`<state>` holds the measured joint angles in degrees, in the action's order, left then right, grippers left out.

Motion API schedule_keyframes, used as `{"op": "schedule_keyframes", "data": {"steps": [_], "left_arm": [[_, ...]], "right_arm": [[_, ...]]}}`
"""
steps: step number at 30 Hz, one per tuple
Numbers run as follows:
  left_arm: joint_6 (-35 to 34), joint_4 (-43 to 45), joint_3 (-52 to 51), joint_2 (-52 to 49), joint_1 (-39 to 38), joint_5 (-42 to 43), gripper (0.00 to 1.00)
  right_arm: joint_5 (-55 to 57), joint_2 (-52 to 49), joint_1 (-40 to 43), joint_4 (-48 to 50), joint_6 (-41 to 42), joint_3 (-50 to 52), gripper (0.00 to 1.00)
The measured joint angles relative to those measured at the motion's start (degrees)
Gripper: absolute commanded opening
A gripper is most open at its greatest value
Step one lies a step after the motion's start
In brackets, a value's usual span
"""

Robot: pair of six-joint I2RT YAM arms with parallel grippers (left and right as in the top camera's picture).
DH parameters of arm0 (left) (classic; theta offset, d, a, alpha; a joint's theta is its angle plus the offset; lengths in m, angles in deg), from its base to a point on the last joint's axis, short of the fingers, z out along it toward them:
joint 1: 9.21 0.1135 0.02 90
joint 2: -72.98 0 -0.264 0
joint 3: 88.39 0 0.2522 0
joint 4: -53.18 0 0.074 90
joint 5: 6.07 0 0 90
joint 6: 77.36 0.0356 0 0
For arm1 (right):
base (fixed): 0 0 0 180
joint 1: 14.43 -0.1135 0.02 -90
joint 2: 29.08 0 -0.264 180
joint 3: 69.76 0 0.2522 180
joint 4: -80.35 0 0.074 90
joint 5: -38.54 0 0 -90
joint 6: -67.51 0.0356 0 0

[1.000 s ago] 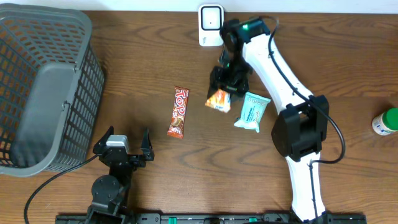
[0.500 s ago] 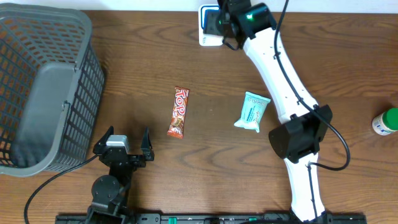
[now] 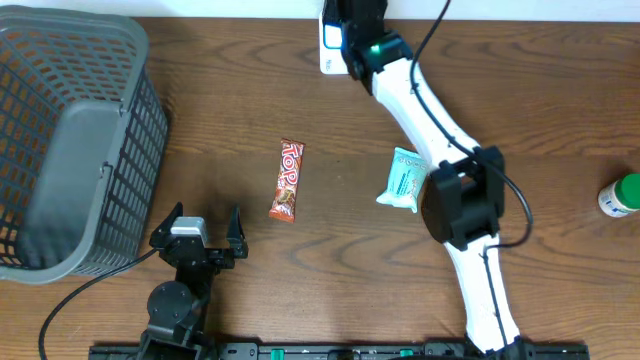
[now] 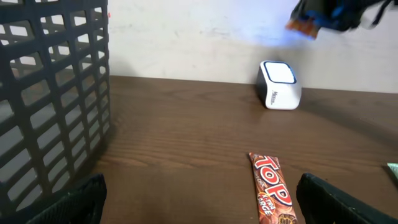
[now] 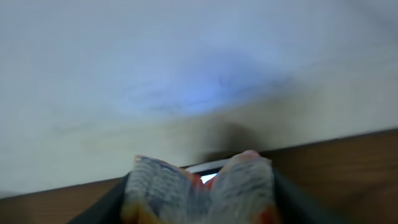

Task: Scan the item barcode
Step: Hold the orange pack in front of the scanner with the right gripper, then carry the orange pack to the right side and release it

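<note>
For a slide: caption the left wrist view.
Right gripper holds an orange packet above the white scanner; a Top bar lies nearer.

The Top chocolate bar (image 3: 288,180) is my marker. Below it and to the left sits my left gripper (image 3: 205,218), fingers wide apart. Far left of the bar is a gray basket (image 3: 60,150). Above the bar is the white scanner (image 3: 328,55), with my right arm (image 3: 425,95) partly over it. Right of the bar lies a mint-green packet (image 3: 402,180), and far right a green bottle (image 3: 622,195).

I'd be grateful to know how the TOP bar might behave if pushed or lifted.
The TOP bar lies flat, so it would probably slide rather than roll. Its glossy wrapper may be slippery. Being slim, it likely lifts light and fairly stiff.
</note>
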<state>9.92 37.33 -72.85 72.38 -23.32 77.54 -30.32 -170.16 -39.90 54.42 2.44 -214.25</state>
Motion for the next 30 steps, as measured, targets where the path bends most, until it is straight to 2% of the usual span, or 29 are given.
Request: {"op": "schedule_keyframes", "data": {"steps": [3,7,14,20,24,26,30], "left_arm": [[0.02,-0.02,0.00,0.00,0.00,0.02,0.98],[0.00,0.00,0.00,0.00,0.00,0.00,0.98],[0.00,0.00,0.00,0.00,0.00,0.00,0.98],[0.02,-0.02,0.00,0.02,0.00,0.02,0.98],[0.00,-0.02,0.00,0.02,0.00,0.02,0.98],[0.00,-0.02,0.00,0.00,0.00,0.02,0.98],[0.00,0.00,0.00,0.02,0.00,0.00,0.98]], "right_arm": [[0.85,-4.17,0.00,3.69,-1.29,0.07,0.58],[3.19,-8.15,0.00,4.26,-2.19,0.72,0.59],[5.33,-8.46,0.00,2.05,-5.09,0.20,0.60],[10.64,-5.99,0.07,-11.65,-7.87,-0.48,0.59],[15.45,0.22,1.07,-24.81,-10.73,-0.57,0.62],[20.83,6.01,4.00,-34.86,-11.78,-1.22,0.62],[23.61,8.26,10.82,-47.06,-11.67,-2.36,0.60]]}}
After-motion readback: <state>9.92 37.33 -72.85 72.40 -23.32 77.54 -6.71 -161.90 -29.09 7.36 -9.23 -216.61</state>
